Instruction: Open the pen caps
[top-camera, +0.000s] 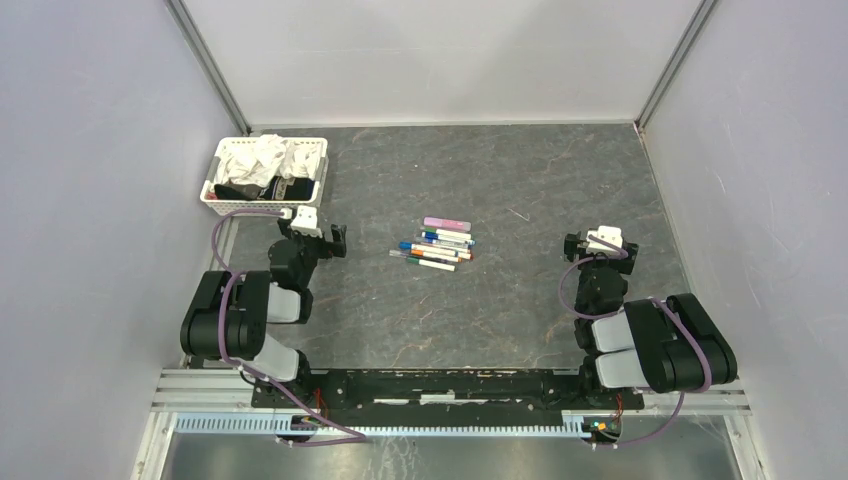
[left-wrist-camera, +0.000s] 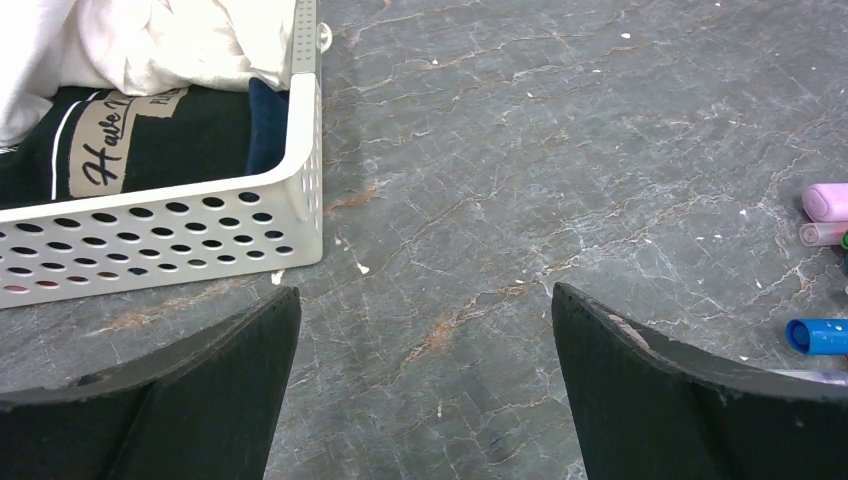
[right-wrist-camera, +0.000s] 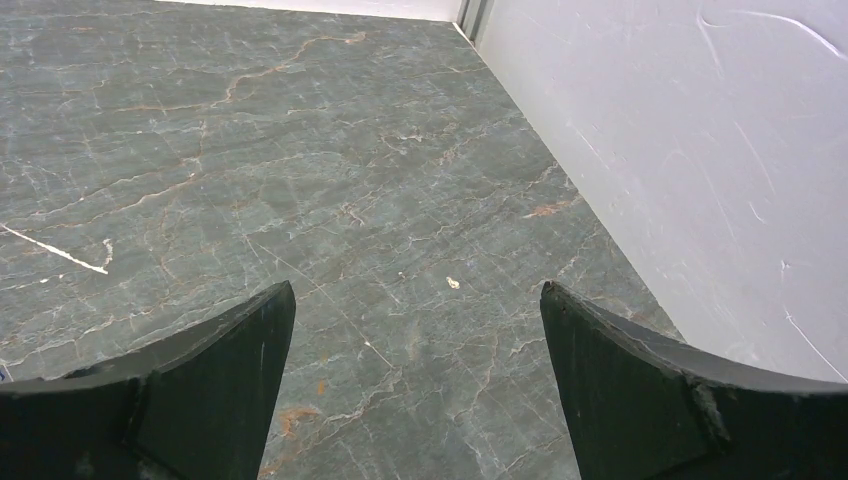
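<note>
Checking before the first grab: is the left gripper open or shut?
Open. The left gripper shows its fingers wide apart, bare table between them.

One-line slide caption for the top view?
Left gripper and right gripper open, empty; pens clustered between them; white basket of cloths far left.

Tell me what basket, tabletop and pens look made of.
Basket: likely moulded white plastic, matte, with rows of oval holes. Tabletop: dark grey, veined like marble, low sheen; real stone or printed laminate, can't tell. Pens: probably plastic, mostly white barrels with coloured ends; too small to judge finish.
</note>
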